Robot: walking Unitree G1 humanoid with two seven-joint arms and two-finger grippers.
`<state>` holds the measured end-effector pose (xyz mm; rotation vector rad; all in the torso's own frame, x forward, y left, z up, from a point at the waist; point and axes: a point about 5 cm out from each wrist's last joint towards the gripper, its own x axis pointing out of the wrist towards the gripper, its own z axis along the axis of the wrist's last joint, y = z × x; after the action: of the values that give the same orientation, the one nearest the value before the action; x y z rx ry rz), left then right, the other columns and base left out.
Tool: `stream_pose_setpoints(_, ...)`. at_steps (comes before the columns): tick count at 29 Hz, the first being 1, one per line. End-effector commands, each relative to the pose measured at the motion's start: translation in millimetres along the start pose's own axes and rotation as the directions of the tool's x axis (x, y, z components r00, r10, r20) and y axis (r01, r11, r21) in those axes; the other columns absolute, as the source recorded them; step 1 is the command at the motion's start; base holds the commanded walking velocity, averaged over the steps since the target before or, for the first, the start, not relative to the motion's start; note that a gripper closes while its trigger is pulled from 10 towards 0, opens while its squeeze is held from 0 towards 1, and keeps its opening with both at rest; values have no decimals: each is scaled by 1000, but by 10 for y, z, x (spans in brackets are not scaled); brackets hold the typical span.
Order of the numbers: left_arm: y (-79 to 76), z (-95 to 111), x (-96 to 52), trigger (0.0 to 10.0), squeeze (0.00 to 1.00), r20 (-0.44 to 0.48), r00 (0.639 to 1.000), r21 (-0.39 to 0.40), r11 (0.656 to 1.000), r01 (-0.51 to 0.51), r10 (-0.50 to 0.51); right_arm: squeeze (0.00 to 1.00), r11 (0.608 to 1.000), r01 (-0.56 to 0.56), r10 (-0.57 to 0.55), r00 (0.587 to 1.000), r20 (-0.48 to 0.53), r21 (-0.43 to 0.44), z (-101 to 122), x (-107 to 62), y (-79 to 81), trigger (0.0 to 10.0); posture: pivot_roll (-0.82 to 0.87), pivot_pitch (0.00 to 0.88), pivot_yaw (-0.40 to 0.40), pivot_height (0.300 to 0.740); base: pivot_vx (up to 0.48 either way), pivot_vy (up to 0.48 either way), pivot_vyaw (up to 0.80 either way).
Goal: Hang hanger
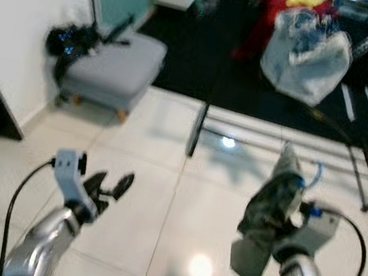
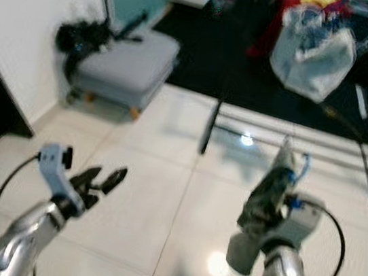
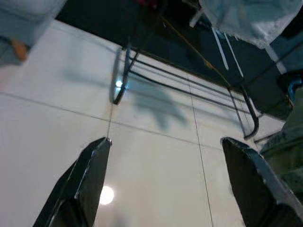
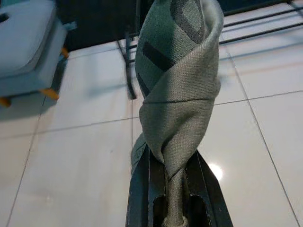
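Pinching a rolled green-grey cloth (image 4: 180, 90) upright, your right gripper (image 4: 176, 189) hovers over the white tiled floor (image 1: 148, 195) beside your spread, empty left gripper (image 1: 110, 186), with a black metal rack (image 1: 286, 142), grey ottoman (image 1: 115, 66) and stuffed plastic bag (image 1: 307, 54) beyond.

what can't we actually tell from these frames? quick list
- Hanger: only its blue hook can be made out. The right gripper has its jaws shut on a grey-green cloth, which wraps anything inside it.
- Drying rack: its far end is cut by the right edge of the eye views, which are blurred.
- White bag: contents blurred.
- Black items on the grey ottoman: too blurred to name.
- Left gripper: jaws open, empty.
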<state>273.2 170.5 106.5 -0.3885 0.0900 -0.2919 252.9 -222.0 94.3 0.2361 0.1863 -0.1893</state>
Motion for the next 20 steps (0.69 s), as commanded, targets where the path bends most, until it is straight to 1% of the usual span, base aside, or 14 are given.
stream_pose_setpoints(1,-24,-46,-13,10000,0,-21,1000,-3,1000,0,0,0,1000,31,-31,1000,-2,0,-2,-23,-87,10000,-31,162,-1,740,480,0,-800)
stream_pose_setpoints(20,-65,-16,27,10000,0,-23,1000,41,999,11,-11,0,1000,15,-15,1000,6,3,28,6,-71,10000,-35,161,1,740,480,0,-800)
